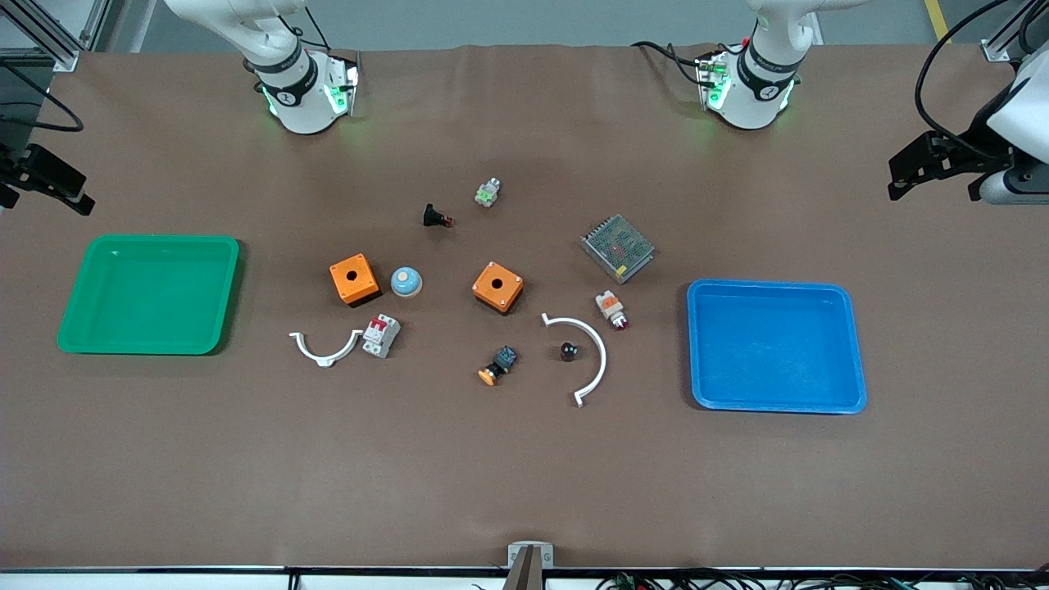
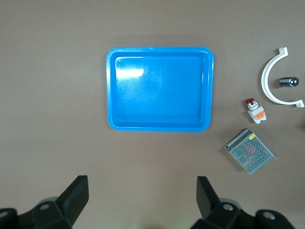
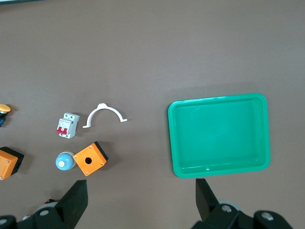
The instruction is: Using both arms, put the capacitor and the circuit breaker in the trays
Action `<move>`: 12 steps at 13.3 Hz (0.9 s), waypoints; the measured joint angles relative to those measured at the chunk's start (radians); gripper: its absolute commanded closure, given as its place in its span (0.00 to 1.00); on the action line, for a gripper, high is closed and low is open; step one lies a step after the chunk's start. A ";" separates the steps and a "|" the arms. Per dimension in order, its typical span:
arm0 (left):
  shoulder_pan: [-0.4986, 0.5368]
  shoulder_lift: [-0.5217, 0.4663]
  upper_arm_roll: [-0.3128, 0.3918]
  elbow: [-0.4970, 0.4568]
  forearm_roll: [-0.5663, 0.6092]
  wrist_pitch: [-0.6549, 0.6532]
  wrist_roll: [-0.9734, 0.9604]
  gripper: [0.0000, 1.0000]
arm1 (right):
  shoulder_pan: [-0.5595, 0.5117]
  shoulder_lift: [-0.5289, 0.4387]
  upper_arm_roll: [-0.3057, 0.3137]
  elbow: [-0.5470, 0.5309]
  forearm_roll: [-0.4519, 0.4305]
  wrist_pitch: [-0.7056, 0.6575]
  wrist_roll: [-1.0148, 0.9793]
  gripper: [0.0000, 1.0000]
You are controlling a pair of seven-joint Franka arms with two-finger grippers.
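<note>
- Overhead, the left gripper [image 2: 140, 202] hangs with jaws wide above the desk [image 1: 524, 475] beside the blue tray [image 1: 855, 344], which holds nothing.
- The right gripper [image 3: 140, 202], jaws wide too, hangs beside the bare green tray [image 1: 232, 287].
- The capacitor [image 1: 567, 351] lies inside a white arc [image 1: 597, 360], well apart from the left gripper.
- The circuit breaker [image 1: 381, 335] lies toward the green tray, well clear of the right gripper.

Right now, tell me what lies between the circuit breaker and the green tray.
In the front view, only a small white curved clip lies between the circuit breaker and the green tray; the rest is bare table. The right wrist view agrees.
</note>
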 measured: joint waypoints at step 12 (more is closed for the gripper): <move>-0.149 0.224 -0.046 0.021 -0.007 0.123 -0.105 0.00 | 0.117 0.017 0.012 -0.044 0.024 0.072 0.261 0.00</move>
